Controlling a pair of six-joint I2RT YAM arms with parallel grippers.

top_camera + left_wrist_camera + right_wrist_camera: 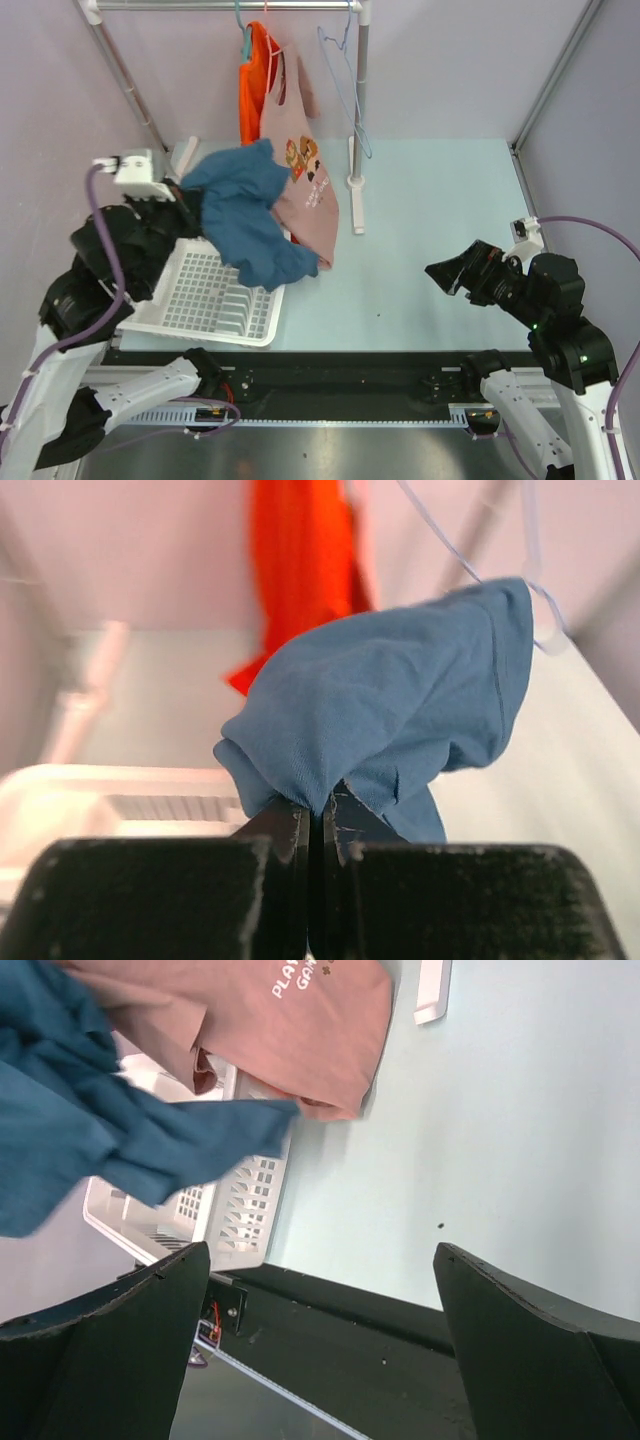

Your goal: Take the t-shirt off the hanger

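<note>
We see the plain steel-blue fabric t-shirt [245, 215]: solid colour throughout, stitching a shade darker. The hanging dusty-pink cotton t-shirt [305, 195] carries a brown-and-orange cartoon graphic plus white lettering. Behind it we get a solid bright-orange hanging garment [250, 90] on a teal plastic hanger hook [243, 38]. The thin wire hanger [352, 115] reads pale blue. Rectangular plastic basket [215, 300] is white, walls and floor in a slotted grid pattern. Flat tabletop [430, 210] is pale mint, enclosure walls [450, 60] light lavender. We log left gripper [318, 815] and right gripper [322, 1250] both matte black, arm cables [92, 210] purple, clothes rack base [356, 205] white.
</note>
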